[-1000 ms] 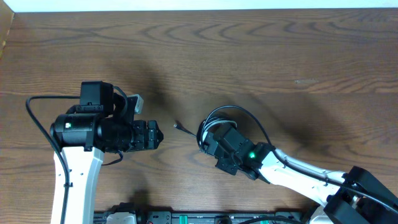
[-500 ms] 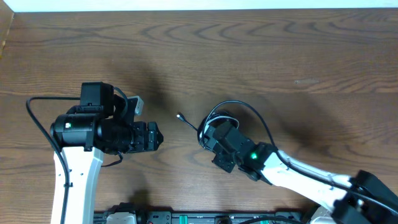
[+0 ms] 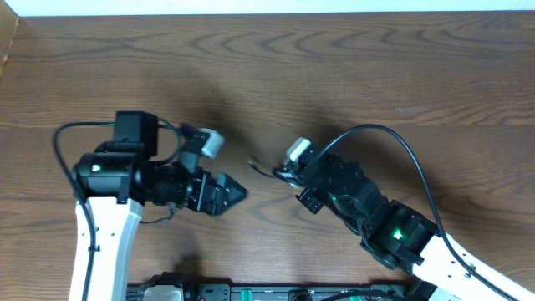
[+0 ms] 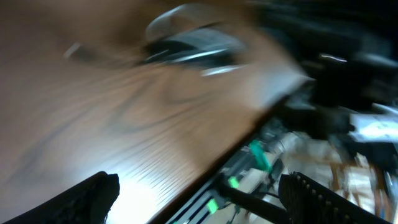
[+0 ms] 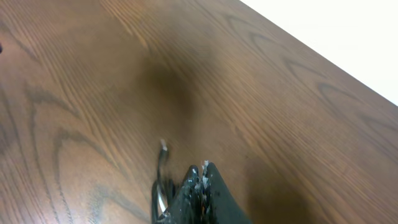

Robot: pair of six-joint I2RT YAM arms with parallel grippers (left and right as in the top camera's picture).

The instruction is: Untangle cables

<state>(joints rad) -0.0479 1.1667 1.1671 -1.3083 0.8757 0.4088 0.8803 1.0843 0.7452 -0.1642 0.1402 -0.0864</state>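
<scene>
The cables [image 5: 160, 186] are thin black and white loops hanging just left of my right gripper [image 5: 203, 169]. That gripper is shut, with a bit of cable pinched at its tips. One small plug end [image 5: 163, 144] sticks out ahead of the fingers. From overhead only a short cable tail [image 3: 259, 165] shows, left of the right gripper [image 3: 282, 176]; the coil itself is hidden under that arm. My left gripper [image 3: 232, 191] is open and holds nothing, a short way left of the tail. The left wrist view is blurred; the cables [image 4: 186, 43] lie far ahead of the spread left gripper [image 4: 199, 205].
The right arm's thick black lead [image 3: 401, 146] arcs over the table to the right of the gripper. The table's near edge and a rack with green parts [image 4: 258, 155] lie below the left gripper. A white wall [image 5: 348, 37] borders the far edge.
The left gripper turned and moved right toward the centre. The right arm swung round and its gripper shifted, taking the cable coil out of the overhead view; the plug tail moved slightly right.
</scene>
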